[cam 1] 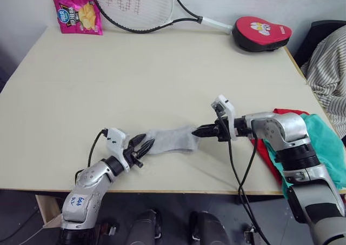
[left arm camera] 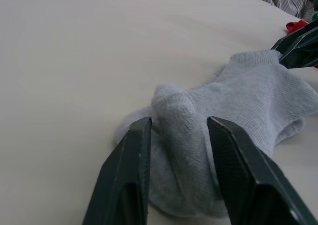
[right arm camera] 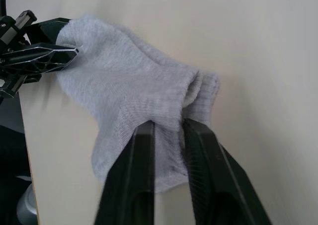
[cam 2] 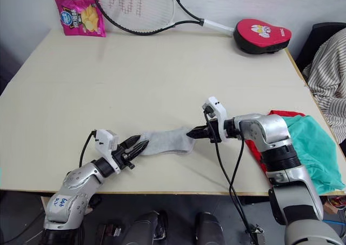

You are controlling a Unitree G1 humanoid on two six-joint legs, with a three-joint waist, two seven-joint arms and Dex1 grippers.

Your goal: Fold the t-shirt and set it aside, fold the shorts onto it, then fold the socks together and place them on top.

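1. Right, the table (cam 1: pixel 162 83) is the biggest thing: a pale cream top, and everything else sits somewhere on it.
2. Over at the table's near right corner lies the t-shirt (cam 1: pixel 263 150), red, mostly hidden, showing as a strip by the right arm and a bit near the edge.
3. Spread on top of the t-shirt are the shorts (cam 1: pixel 324 147), teal green and loosely bunched, reaching the table's right edge.
4. Along the table's far edge leans a tennis racket (cam 1: pixel 140 7), head to the left, white handle pointing right.
5. Just past the racket handle, at the table's far right corner, sits a red and black pad (cam 1: pixel 261 33).
6. At the table's far left corner lies a pink snack bag (cam 1: pixel 77 14).
7. Near the table's front edge, about the middle, the socks (cam 1: pixel 170 139) lie as one light grey bundle stretched flat between the two grippers.
8. On the socks' right end, the right gripper (cam 1: pixel 199 130) has its fingers slightly apart, around the cuff.
9. On the socks' left end, the left gripper (cam 1: pixel 145 145) has its fingers partly spread, straddling a raised fold of the toe end with the fabric between them.
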